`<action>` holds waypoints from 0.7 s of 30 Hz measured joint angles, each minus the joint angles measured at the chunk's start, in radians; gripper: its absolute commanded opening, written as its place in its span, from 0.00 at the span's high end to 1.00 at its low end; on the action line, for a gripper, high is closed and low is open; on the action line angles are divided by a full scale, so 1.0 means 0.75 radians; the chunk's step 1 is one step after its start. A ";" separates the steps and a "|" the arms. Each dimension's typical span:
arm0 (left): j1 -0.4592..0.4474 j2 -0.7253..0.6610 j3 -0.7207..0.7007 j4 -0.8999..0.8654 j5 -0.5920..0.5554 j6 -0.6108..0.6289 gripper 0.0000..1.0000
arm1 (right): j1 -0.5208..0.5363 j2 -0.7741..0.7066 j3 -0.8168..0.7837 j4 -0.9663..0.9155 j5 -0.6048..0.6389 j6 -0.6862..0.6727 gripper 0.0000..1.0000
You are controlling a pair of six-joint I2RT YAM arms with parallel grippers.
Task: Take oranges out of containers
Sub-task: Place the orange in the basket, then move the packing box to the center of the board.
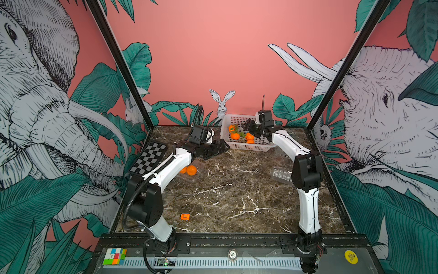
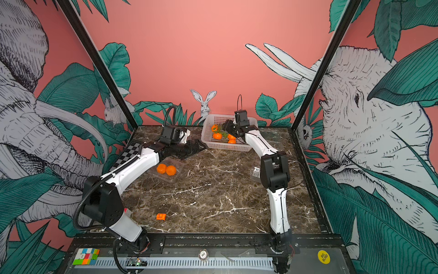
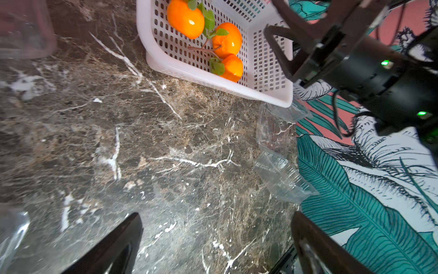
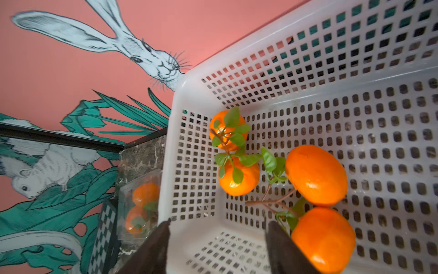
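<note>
- Our right gripper (image 4: 218, 224) hangs over the white perforated plastic basket (image 1: 246, 147), jaws apart with nothing between them. Four small round bright-orange fruits (image 4: 316, 174) lie inside the basket.
- Our left gripper (image 3: 216, 215) hovers just beside the basket's front corner, spread wide and empty.
- Two more oranges (image 2: 171, 170) sit in an open clear plastic clamshell box (image 2: 178, 169), well in front of the basket on the left gripper's side.
- We judge the oranges light, glossy and apt to roll. We would grip one across its middle, clear of any leaves, and expect the thin box to slide.
</note>
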 measured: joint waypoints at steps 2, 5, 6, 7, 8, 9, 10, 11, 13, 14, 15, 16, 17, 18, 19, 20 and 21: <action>0.002 -0.040 0.001 -0.055 -0.039 0.035 0.01 | 0.006 -0.110 -0.066 -0.013 0.018 -0.023 0.09; 0.009 -0.099 0.006 -0.147 -0.120 0.106 0.01 | 0.032 -0.284 -0.176 -0.026 0.047 -0.064 0.02; 0.014 -0.111 0.015 -0.182 -0.146 0.133 0.01 | 0.046 -0.343 -0.223 -0.028 0.055 -0.076 0.01; 0.024 -0.121 0.023 -0.209 -0.172 0.157 0.01 | 0.064 -0.399 -0.267 -0.032 0.062 -0.087 0.01; 0.038 -0.124 0.033 -0.237 -0.198 0.177 0.01 | 0.083 -0.445 -0.310 -0.031 0.067 -0.098 0.01; 0.062 -0.125 0.043 -0.267 -0.226 0.201 0.01 | 0.110 -0.495 -0.362 -0.033 0.075 -0.109 0.01; 0.090 -0.124 0.050 -0.290 -0.248 0.225 0.01 | 0.140 -0.537 -0.414 -0.032 0.085 -0.121 0.02; 0.120 -0.119 0.056 -0.313 -0.264 0.248 0.01 | 0.167 -0.569 -0.458 -0.028 0.093 -0.129 0.01; 0.210 -0.097 0.070 -0.362 -0.288 0.303 0.01 | 0.240 -0.631 -0.574 -0.028 0.115 -0.144 0.01; 0.256 -0.078 0.080 -0.387 -0.304 0.325 0.01 | 0.273 -0.650 -0.618 -0.028 0.129 -0.149 0.01; 0.305 -0.059 0.087 -0.404 -0.322 0.346 0.01 | 0.315 -0.664 -0.669 -0.032 0.154 -0.156 0.01; 0.360 -0.040 0.089 -0.415 -0.342 0.365 0.01 | 0.360 -0.674 -0.717 -0.033 0.175 -0.160 0.02; 0.407 -0.023 0.089 -0.422 -0.354 0.379 0.01 | 0.401 -0.679 -0.753 -0.035 0.197 -0.159 0.02; 0.463 -0.007 0.086 -0.426 -0.363 0.392 0.01 | 0.446 -0.680 -0.789 -0.035 0.220 -0.158 0.02; 0.525 0.009 0.078 -0.423 -0.372 0.404 0.01 | 0.489 -0.675 -0.819 -0.032 0.240 -0.156 0.01; 0.571 0.021 0.070 -0.422 -0.371 0.411 0.01 | 0.524 -0.666 -0.838 -0.028 0.251 -0.147 0.02; 0.618 0.038 0.063 -0.420 -0.367 0.417 0.01 | 0.565 -0.650 -0.848 -0.021 0.266 -0.131 0.01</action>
